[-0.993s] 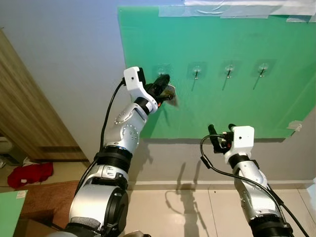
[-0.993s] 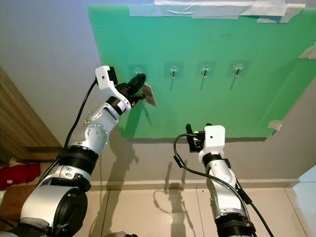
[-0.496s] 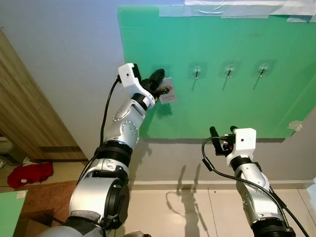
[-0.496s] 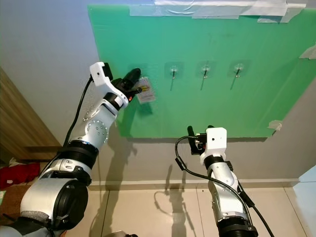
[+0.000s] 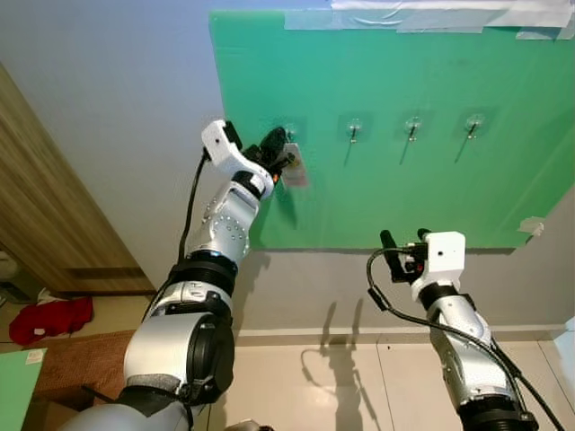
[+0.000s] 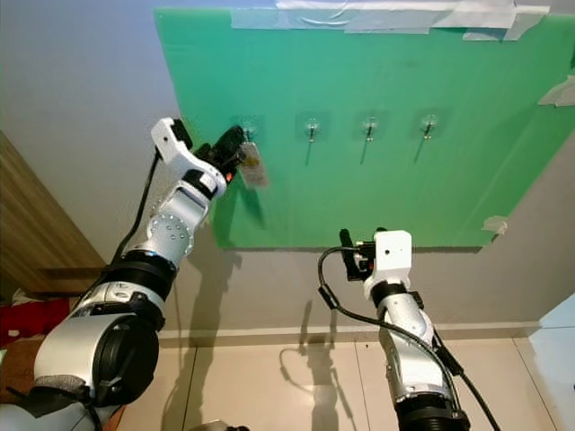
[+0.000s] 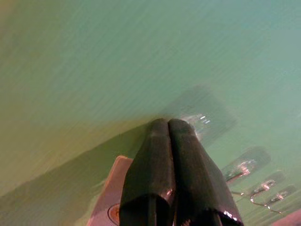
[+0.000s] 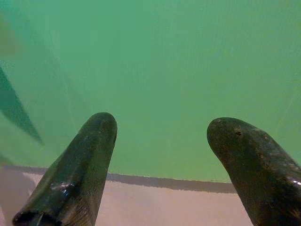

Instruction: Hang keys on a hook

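The left gripper (image 5: 280, 151) is raised to the leftmost hook (image 5: 289, 133) on the green board (image 5: 395, 189), its fingers pressed together on the keys (image 5: 295, 171), whose tag is seen dangling just beside it. The right gripper (image 5: 402, 239) is held lower, spread open, before the board.

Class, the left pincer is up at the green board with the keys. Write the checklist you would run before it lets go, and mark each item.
1. Left pincer shut on the keys: ok.
2. Pincer at the leftmost hook: ok.
3. Key ring over that hook: cannot tell.
4. Other hooks free: ok.
5. Right pincer open, low, away from the board: ok.
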You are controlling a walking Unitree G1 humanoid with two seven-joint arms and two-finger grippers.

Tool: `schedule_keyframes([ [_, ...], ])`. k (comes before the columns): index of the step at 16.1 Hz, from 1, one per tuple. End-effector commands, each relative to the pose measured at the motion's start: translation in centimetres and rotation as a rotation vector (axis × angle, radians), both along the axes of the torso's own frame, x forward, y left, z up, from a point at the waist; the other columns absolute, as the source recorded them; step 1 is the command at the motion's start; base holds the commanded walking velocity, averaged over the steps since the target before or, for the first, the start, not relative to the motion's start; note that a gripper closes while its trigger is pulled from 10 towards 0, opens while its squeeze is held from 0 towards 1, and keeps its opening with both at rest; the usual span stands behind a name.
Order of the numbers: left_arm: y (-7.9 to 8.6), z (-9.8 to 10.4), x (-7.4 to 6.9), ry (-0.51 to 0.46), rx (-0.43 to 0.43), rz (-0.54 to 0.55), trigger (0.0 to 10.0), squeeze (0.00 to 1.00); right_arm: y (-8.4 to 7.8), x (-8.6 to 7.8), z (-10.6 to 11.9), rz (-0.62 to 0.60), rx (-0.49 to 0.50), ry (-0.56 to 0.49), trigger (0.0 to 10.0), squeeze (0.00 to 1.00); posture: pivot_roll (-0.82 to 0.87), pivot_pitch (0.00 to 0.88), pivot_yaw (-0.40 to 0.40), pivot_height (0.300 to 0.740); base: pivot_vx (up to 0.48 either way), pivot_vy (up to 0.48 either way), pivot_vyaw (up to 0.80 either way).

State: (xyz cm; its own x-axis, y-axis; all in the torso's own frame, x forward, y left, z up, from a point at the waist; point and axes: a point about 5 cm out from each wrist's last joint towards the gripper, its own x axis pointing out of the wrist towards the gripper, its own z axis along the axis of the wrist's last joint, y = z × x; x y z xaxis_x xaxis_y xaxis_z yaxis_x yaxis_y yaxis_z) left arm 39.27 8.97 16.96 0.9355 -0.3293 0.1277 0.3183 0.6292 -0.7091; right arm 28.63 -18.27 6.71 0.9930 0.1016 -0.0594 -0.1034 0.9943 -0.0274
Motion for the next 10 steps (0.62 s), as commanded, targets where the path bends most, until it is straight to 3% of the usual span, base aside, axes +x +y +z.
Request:
schedule_keyframes([
  [1,0.1,-0.1,0.1,0.031,-0.009,0.009,0.0,0.0,-0.1,0.0,0.2,-0.006,0.008,0.001,10.0,0.0,-0.14,0.0,0.085,0.74,0.0,0.0,0.0],
  [6,-0.6,-1.6,-0.1,0.157,-0.004,-0.019,0.0,0.0,0.0,0.0,0.1,-0.004,0.009,0.007,10.0,0.0,-0.14,0.0,0.088,0.74,0.0,0.0,0.0],
  [9,-0.7,-2.1,-0.2,0.182,-0.006,-0.024,0.0,0.0,0.0,0.0,0.1,-0.001,0.008,0.007,10.0,0.0,-0.14,0.0,0.088,0.74,0.0,0.0,0.0],
  [10,-0.7,-2.3,-0.3,0.189,0.03,-0.021,0.0,0.0,0.0,0.0,0.1,0.0,0.006,0.007,10.0,0.0,-0.14,0.0,0.087,0.74,0.0,0.0,0.0],
])
